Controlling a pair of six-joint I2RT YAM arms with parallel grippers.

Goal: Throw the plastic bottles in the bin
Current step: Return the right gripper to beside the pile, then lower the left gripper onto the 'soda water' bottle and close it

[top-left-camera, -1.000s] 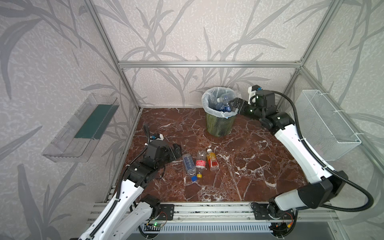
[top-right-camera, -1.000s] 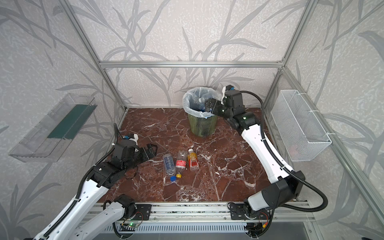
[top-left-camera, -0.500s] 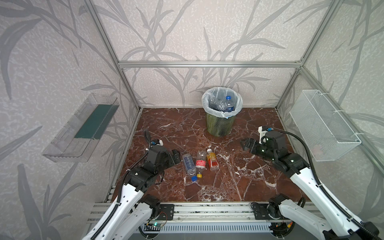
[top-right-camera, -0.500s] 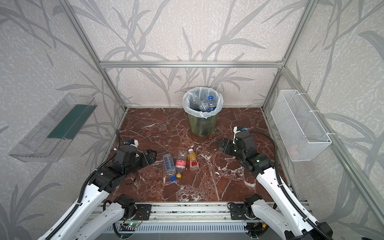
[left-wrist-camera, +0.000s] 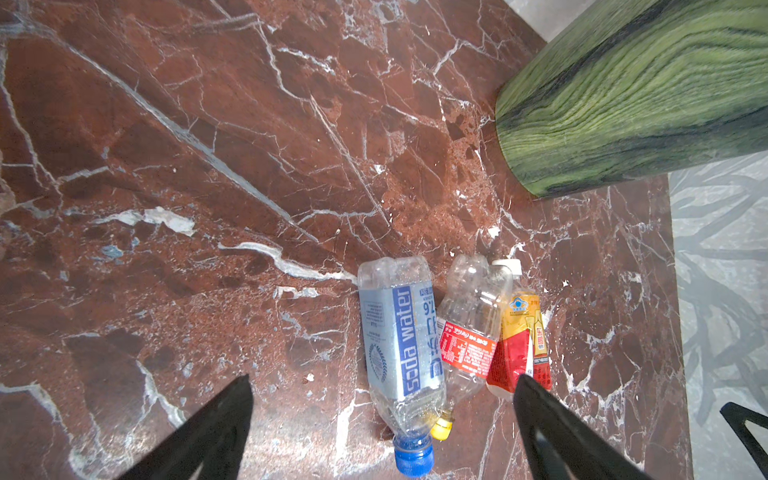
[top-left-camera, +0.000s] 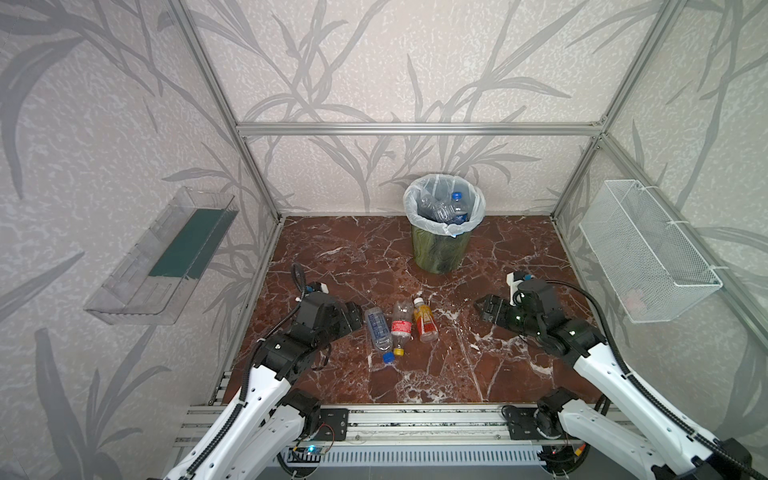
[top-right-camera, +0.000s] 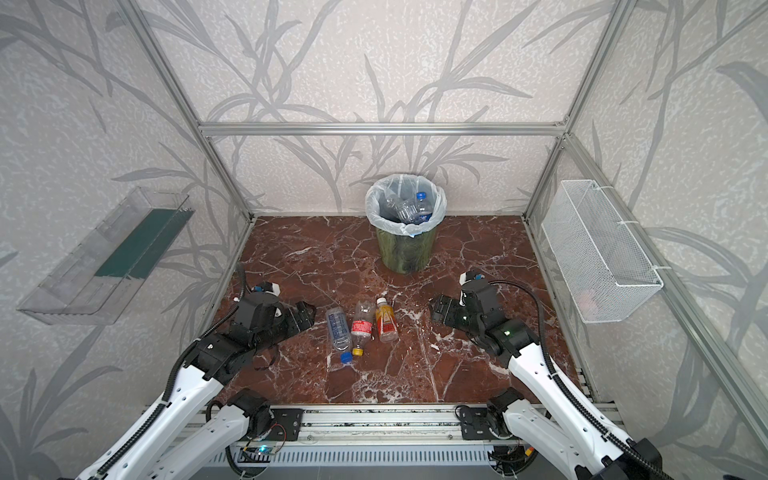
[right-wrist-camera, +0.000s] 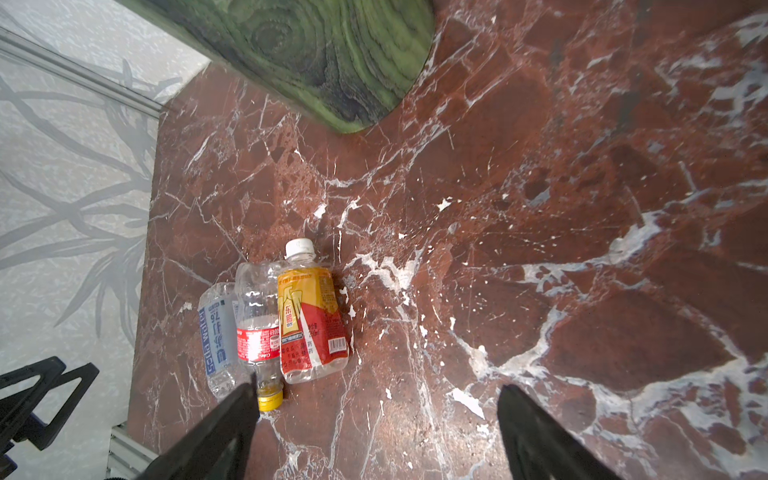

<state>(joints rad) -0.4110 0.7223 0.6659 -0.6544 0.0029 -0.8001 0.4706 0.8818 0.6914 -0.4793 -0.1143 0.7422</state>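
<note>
Three plastic bottles lie side by side on the red marble floor: a blue-label one (top-left-camera: 378, 328) (left-wrist-camera: 399, 332), a red-label one with a yellow cap (top-left-camera: 401, 326) (right-wrist-camera: 255, 328) and an orange one with a white cap (top-left-camera: 424, 320) (right-wrist-camera: 309, 320). My left gripper (top-left-camera: 355, 318) (left-wrist-camera: 383, 378) hangs open just left of them, its fingers framing the blue-label bottle's neck end without touching it. On their right, a hand's width off, my right gripper (top-left-camera: 484, 309) (right-wrist-camera: 377, 385) is open and empty. The green bin (top-left-camera: 440, 249) (top-right-camera: 405, 253) behind them holds several bottles (top-left-camera: 446, 210).
A white wire-mesh basket (top-left-camera: 648, 253) hangs on the right wall. On the left wall sits a clear plastic tray (top-left-camera: 166, 253). Aluminium frame posts edge the floor, and the rail (top-left-camera: 415, 419) runs along the front.
My right arm swung down from over the bin to the floor right of the three bottles. The left gripper edged slightly closer to them.
</note>
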